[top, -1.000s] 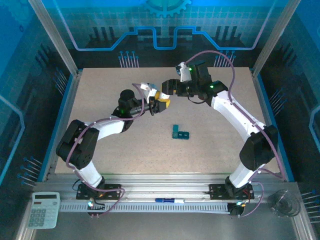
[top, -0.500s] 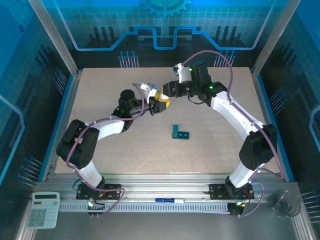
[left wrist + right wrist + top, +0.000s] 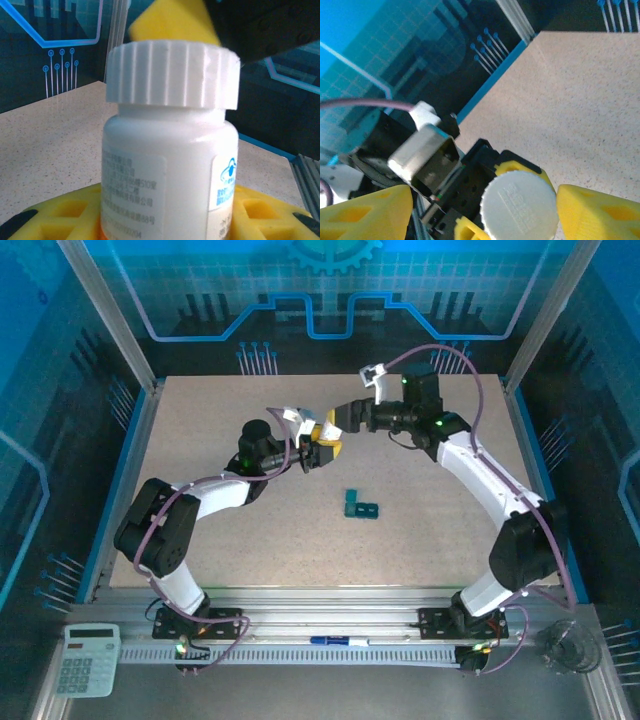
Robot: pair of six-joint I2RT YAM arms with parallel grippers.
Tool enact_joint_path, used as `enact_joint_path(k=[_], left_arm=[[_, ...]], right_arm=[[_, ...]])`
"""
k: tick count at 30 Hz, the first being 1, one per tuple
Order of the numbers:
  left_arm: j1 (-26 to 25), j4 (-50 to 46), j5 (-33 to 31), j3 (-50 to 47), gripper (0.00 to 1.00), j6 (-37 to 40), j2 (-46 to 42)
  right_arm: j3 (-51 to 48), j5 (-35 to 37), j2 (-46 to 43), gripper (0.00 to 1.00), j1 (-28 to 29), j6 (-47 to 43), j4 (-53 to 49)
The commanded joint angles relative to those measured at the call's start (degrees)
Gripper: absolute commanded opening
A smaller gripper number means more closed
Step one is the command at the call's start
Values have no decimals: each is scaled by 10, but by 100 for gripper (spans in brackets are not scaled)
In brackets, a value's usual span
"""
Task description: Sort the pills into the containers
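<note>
Right arm's shifted a little, and now the right gripper [image 3: 338, 421] has its jaws spread either side of the cap [image 3: 520, 207] on the pill bottle [image 3: 170, 165] that the left gripper [image 3: 320, 448] clamps, with the pill box [image 3: 359, 506] sitting well apart on the table [image 3: 200, 420], so it looks like uncapping, next up pinch and twist.

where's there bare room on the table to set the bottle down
Bare table lies in the far left corner, beyond the left arm, and in the wide near strip between the pill box and the front rail. It is crowded mid-table, where the left gripper holds the bottle and the right gripper flanks its cap.
</note>
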Motion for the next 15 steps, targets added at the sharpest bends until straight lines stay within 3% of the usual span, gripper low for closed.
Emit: enact_joint_path(k=[1, 7, 15], left_arm=[[0, 12, 1, 5, 0, 13, 2], [0, -7, -1, 7, 0, 27, 2], [-1, -16, -3, 8, 0, 32, 1]], right_arm=[[13, 44, -19, 76, -10, 68, -10], [91, 115, 19, 77, 4, 93, -152], [127, 149, 53, 77, 45, 60, -203]])
